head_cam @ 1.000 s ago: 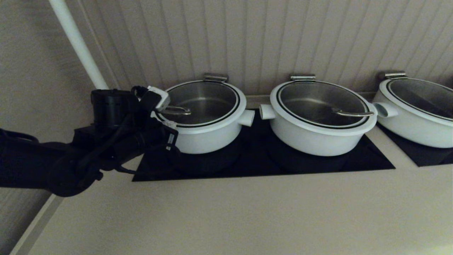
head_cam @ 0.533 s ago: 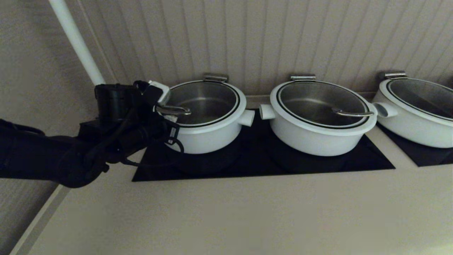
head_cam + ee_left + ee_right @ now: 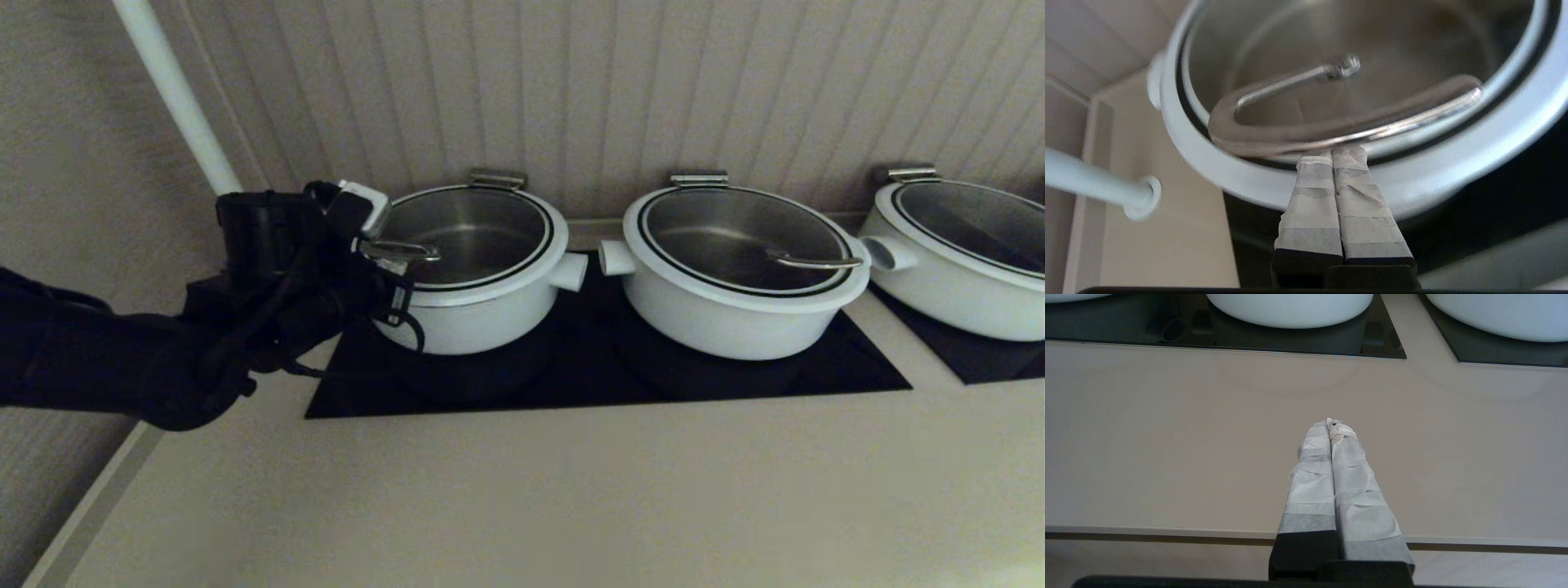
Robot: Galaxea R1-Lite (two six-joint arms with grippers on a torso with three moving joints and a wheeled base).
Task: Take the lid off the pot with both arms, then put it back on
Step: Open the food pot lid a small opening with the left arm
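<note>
left tool (image 3: 1332, 157) pressed shut under the handle of the lid (image 3: 469, 233), which sits on the pot (image 3: 482, 314) | right tool (image 3: 1329, 424) shut over tabletop (image 3: 1167, 437) | lift not begun

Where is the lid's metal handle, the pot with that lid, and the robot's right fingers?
lid handle (image 3: 1331, 136), left wrist view, on the steel bar's near stretch.
pot (image 3: 482, 314), head view, on its white side wall.
right fingers (image 3: 1349, 473), right wrist view, on one taped finger, above the counter.
</note>
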